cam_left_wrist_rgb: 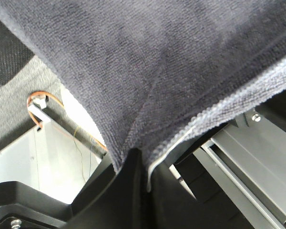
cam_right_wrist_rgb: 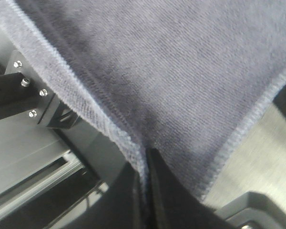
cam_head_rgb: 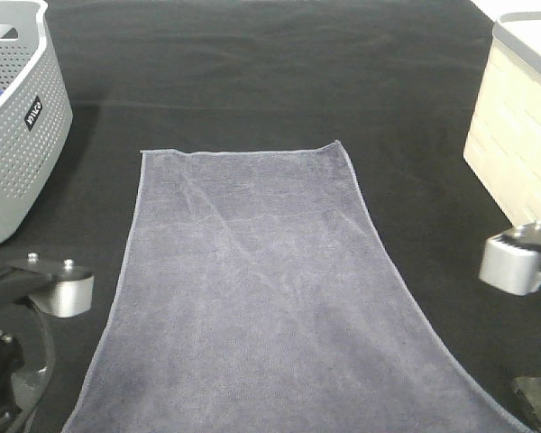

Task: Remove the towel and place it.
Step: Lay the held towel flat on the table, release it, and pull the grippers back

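The grey-lavender towel (cam_head_rgb: 252,271) lies spread flat down the middle of the black cloth, its far hem straight and its near end running off the front edge. In the left wrist view my left gripper (cam_left_wrist_rgb: 133,155) is shut on a near corner of the towel (cam_left_wrist_rgb: 148,62), whose plush fabric fans out from the pinch. My right gripper (cam_right_wrist_rgb: 145,155) is likewise shut on the other near corner of the towel (cam_right_wrist_rgb: 171,71), by the stitched hem. Neither pair of fingertips shows in the exterior high view.
A grey perforated basket (cam_head_rgb: 18,117) stands at the far left and a cream box (cam_head_rgb: 514,135) at the far right. The black cloth (cam_head_rgb: 252,72) covers the table. Silver arm joints sit at the front left (cam_head_rgb: 63,293) and front right (cam_head_rgb: 514,262).
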Tool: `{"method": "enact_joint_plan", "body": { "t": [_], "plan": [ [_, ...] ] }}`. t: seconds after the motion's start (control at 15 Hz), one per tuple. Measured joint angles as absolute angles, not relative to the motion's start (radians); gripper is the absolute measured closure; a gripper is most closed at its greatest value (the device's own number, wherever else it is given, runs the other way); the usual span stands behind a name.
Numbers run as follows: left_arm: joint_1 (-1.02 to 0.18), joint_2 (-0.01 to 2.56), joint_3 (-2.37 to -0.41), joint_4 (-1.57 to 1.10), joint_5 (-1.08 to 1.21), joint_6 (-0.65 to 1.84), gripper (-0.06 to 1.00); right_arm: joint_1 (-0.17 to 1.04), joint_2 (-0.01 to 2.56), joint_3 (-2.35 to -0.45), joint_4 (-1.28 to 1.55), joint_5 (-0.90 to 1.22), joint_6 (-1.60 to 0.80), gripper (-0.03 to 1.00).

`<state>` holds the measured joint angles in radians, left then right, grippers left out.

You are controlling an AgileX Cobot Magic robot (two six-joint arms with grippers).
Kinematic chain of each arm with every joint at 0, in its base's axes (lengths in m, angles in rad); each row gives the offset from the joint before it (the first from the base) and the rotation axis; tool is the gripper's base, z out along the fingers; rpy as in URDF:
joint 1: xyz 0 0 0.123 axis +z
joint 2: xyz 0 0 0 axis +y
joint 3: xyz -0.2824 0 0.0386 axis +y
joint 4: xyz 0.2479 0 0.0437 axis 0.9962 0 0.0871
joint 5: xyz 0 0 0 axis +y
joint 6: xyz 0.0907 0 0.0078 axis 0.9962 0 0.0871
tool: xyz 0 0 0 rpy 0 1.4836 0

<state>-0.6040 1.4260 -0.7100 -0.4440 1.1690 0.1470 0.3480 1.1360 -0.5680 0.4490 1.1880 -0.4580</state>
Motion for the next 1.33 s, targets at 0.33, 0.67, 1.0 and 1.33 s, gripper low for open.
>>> {"method": "enact_joint_plan", "body": {
  "t": [0.33, 0.67, 1.0, 1.33],
  "plan": [
    [-0.604, 1.514, -0.758, -0.441, 1.177, 0.147, 0.94, 0.347, 1.301, -0.568, 0.447, 1.188, -0.349, 0.95],
    [-0.604, 1.63, -0.786, -0.442, 1.191, 0.147, 0.94, 0.347, 1.404, -0.572, 0.462, 1.189, -0.347, 0.95],
    [-0.604, 1.758, -0.857, -0.434, 1.203, 0.147, 0.94, 0.347, 1.53, -0.655, 0.458, 1.203, -0.347, 0.95],
    [-0.644, 1.889, -0.933, -0.468, 1.204, 0.181, 0.94, 0.347, 1.685, -0.66, 0.473, 1.206, -0.375, 0.95]
  ]
}}
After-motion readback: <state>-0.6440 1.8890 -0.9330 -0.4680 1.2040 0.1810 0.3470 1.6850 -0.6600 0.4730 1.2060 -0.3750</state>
